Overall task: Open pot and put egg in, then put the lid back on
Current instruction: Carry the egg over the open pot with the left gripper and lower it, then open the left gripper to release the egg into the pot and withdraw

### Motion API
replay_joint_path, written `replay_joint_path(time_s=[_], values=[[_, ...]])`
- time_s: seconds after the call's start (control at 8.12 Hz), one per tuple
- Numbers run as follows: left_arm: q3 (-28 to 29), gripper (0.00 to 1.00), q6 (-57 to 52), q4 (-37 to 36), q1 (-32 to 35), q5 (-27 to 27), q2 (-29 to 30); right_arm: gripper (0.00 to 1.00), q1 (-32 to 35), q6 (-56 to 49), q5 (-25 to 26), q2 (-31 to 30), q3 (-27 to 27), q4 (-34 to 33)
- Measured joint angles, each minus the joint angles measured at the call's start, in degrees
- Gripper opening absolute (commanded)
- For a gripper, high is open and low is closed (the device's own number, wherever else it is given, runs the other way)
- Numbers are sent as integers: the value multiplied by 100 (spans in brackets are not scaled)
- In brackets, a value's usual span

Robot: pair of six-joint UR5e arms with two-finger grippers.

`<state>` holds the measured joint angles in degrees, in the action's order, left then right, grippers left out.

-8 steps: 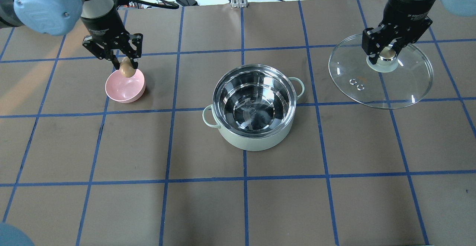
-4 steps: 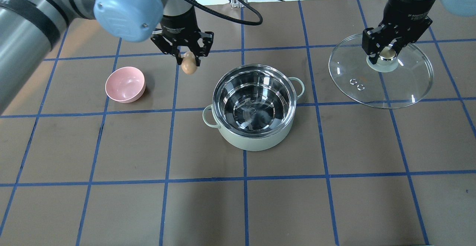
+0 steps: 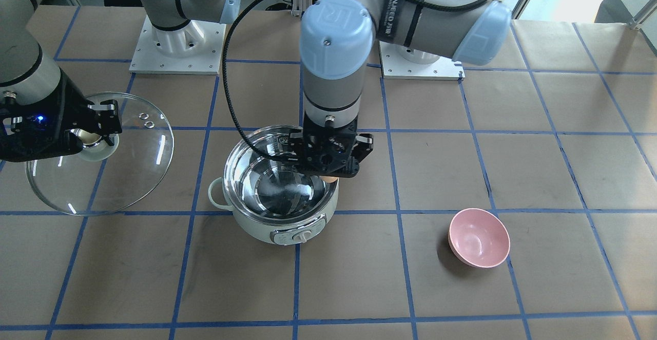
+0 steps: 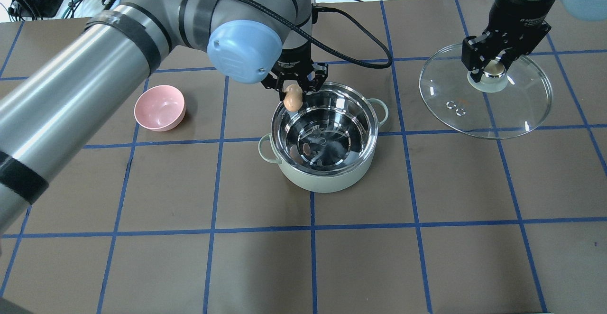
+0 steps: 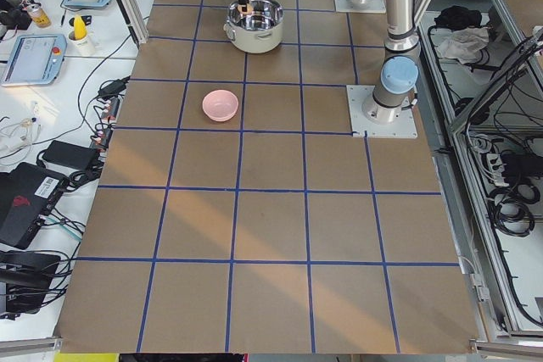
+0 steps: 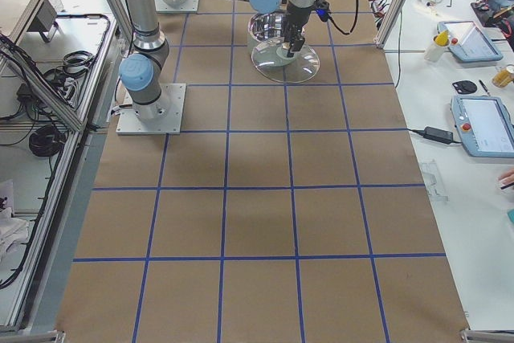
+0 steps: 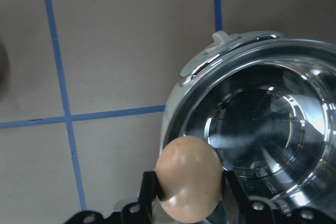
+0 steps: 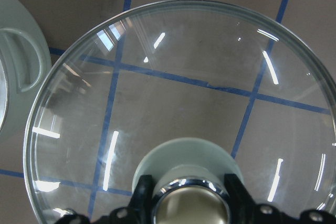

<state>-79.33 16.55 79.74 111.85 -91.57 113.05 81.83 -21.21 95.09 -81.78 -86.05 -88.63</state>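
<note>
The pot stands open mid-table, its steel inside empty; it also shows in the front view and the left wrist view. My left gripper is shut on the tan egg and holds it above the pot's far-left rim. The egg fills the bottom of the left wrist view. My right gripper is shut on the knob of the glass lid and holds the lid above the table to the right of the pot. The lid also shows in the front view and the right wrist view.
An empty pink bowl sits left of the pot, about one grid square away. Blue tape lines mark the brown table. The arm bases stand at the robot's side of the table.
My left arm carried the egg from above the pink bowl rightward to the pot's rim. The right gripper and the lid have not moved.
</note>
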Motion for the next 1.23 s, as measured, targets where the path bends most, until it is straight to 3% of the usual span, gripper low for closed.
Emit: replay_joint_path(time_s=[0.12,0.25,0.37,0.86,1.23], values=[[1,52,115,-154,128,19,139,0,0,-19,4,2,0,-3],[3,89,172,-237,207,24,219,0,0,-27,3,3,0,-4],[5,100,199,-275,244,25,255,0,0,-30,5,5,0,-5],[35,100,134,-24,150,-49,41,0,0,-25,25,8,0,-5],[53,100,-228,433,-487,-354,-247,0,7,56,-6,-27,5,18]])
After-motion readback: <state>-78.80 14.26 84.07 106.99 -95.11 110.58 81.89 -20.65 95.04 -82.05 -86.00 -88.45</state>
